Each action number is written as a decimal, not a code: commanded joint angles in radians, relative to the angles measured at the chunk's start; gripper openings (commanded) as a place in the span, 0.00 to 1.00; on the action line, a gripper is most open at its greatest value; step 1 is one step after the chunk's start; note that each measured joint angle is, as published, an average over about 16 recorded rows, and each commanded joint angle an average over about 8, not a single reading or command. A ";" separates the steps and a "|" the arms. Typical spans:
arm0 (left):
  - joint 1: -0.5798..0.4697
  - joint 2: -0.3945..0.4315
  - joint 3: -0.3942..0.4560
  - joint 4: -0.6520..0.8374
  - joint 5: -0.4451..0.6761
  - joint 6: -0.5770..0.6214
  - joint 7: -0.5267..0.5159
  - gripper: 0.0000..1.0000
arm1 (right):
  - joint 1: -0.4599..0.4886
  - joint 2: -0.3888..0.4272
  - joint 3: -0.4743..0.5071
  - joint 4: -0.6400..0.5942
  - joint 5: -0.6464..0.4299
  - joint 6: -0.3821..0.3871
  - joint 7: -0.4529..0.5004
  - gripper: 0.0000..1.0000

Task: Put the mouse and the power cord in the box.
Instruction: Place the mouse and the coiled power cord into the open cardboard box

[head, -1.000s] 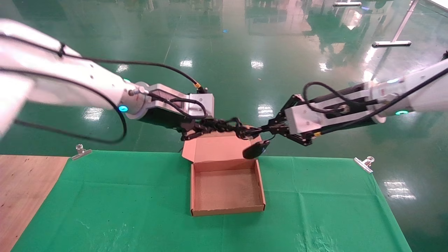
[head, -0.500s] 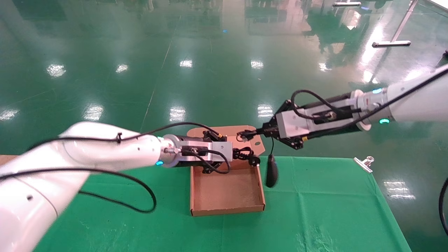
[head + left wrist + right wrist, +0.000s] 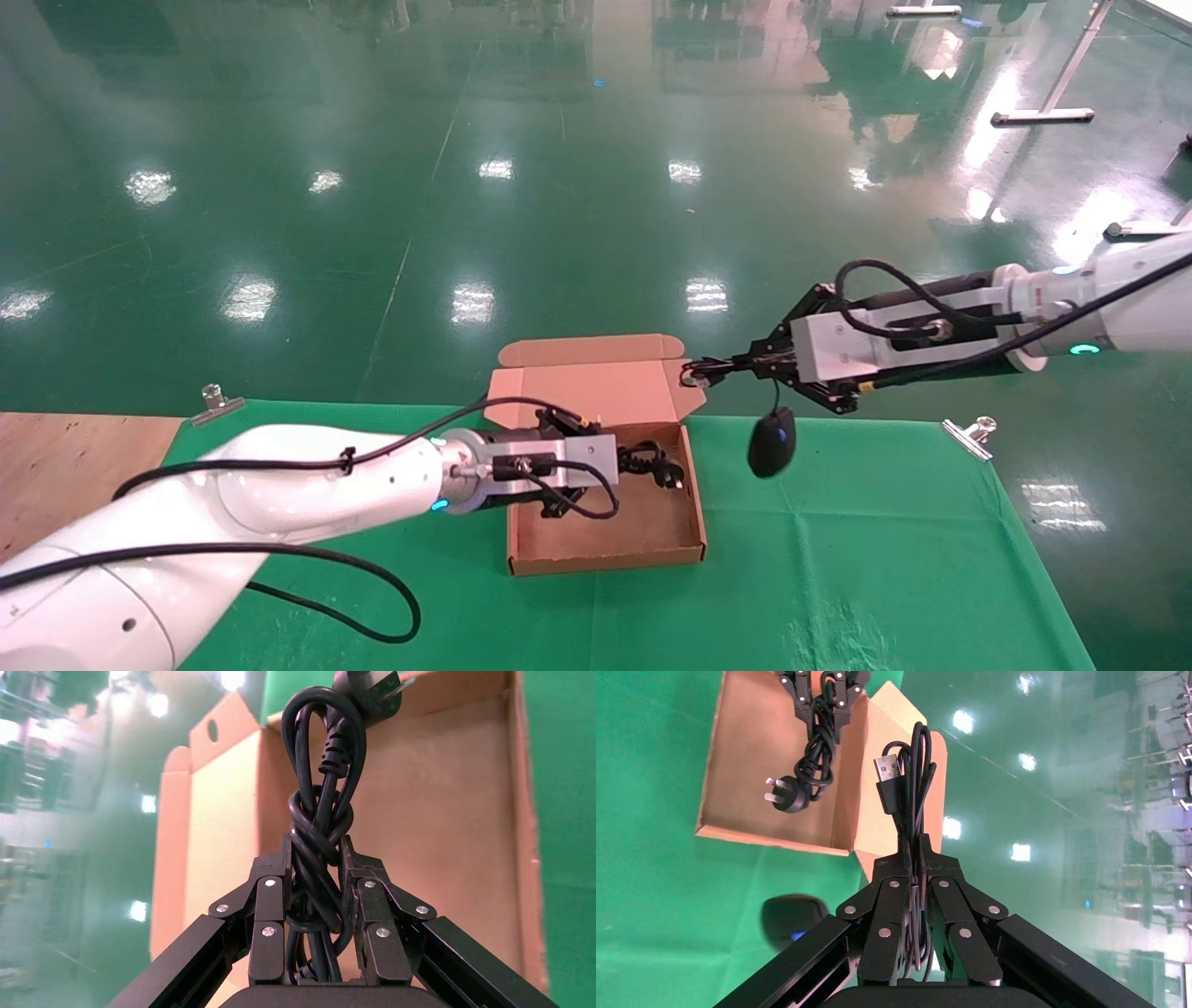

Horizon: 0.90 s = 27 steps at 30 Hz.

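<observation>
Green cloth: left tool pinching power cord inside box (mouse outside).

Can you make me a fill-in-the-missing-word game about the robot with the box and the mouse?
1. The left gripper holds the power cord over the open ____.
2. The mouse dangles by its own cable from the ____ gripper.
3. The mouse hangs over the ____ cloth, outside the box.
4. Nothing lies on the box floor yet, so it is ____.

Missing words: box; right; green; empty
</observation>
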 commanded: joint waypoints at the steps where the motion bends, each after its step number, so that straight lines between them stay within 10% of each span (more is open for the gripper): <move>1: 0.007 -0.001 0.017 0.000 -0.011 -0.013 -0.007 0.10 | -0.001 0.009 -0.001 0.000 -0.001 -0.004 -0.006 0.00; 9: 0.006 -0.002 0.063 -0.016 -0.054 -0.044 -0.020 1.00 | 0.007 0.029 -0.002 0.002 -0.003 -0.023 -0.012 0.00; 27: -0.010 -0.003 0.124 -0.028 -0.169 -0.056 -0.029 1.00 | 0.016 0.029 -0.005 0.002 -0.008 -0.124 -0.017 0.00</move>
